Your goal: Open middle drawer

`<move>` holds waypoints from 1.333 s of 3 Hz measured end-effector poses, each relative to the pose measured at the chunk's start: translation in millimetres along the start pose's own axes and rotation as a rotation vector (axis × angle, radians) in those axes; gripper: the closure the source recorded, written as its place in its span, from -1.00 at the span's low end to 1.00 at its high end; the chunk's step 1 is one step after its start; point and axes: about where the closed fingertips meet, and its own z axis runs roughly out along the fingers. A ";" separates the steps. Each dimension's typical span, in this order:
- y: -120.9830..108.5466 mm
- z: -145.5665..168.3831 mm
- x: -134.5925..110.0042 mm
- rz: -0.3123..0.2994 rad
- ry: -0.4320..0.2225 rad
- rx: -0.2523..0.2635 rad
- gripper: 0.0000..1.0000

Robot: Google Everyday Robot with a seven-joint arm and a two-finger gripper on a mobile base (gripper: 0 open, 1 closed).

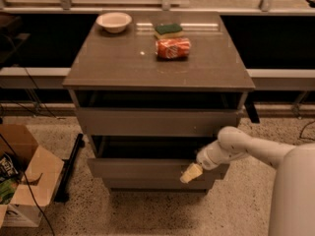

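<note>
Your white, rounded gripper (191, 173) hangs before the flat, matte grey-brown middle drawer front (138, 168), which juts out. Its pale fingers (188, 175) taper together into one wedge.

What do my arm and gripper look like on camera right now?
The arm is smooth white casing, tubular, with a rounded ball-like joint and a bulky white segment at lower right. The gripper, a pale cream tapered tip, sits at the grey-brown flat middle drawer front. No cables show.

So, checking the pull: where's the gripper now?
In the camera view, the gripper sits low, right of centre, before the right half of the middle drawer, under the top drawer.
</note>
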 end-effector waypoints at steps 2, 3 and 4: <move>4.8 -1.5 2.8 -0.005 0.021 -0.011 0.39; 29.6 -4.4 23.1 -0.035 0.134 -0.069 0.10; 67.0 -5.8 59.2 0.026 0.240 -0.166 -0.36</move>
